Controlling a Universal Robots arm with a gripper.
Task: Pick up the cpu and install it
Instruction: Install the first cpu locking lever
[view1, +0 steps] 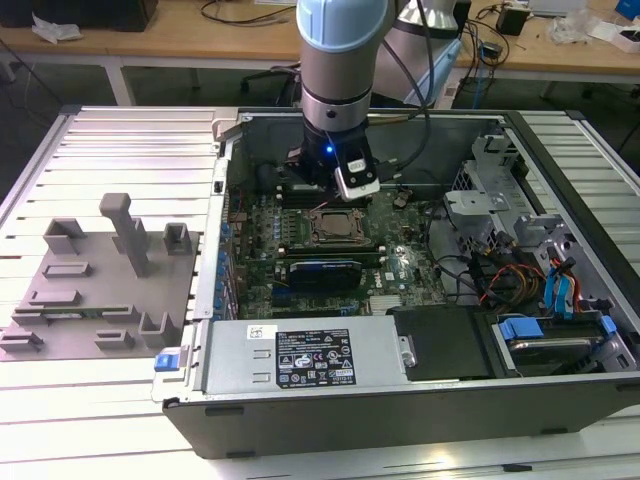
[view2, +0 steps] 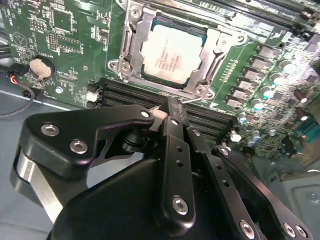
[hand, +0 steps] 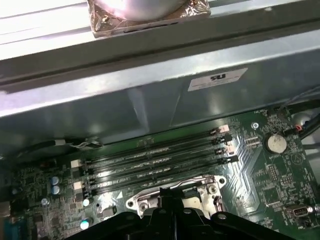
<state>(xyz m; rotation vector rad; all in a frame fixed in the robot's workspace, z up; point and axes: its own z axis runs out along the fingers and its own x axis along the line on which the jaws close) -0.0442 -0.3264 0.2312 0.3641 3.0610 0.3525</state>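
the arm (view1: 335, 60) reaches down into the open computer case (view1: 400, 410), which lies on the slatted metal tabletop (view1: 100, 420). the pincer (view2: 169, 107) hangs just above the motherboard (view2: 65, 30). in the second wrist view its black fingers are clenched together at the tips with nothing between them. the cpu (view2: 172, 54) is apart from it, lying flat in the socket frame (view2: 131, 47) in the middle of the board. its silvery top faces up and the metal bracket runs around its edges; whether that bracket is latched i cannot tell. in that same view the fingertips show in front of the black memory slots (view2: 125, 94) that run just beside the socket. a round coin battery (view2: 40, 67) sits on the board near the end of the slots. in the exterior view a long dark expansion card (view1: 322, 272) stands just beside the socket on the side nearer the camera. past the card, the power supply (view1: 310, 355) with its white labels lies along the case's near wall. to the exterior view's left, right beside the case, a grey fixture block (view1: 90, 300) with upright posts rests on the tabletop.
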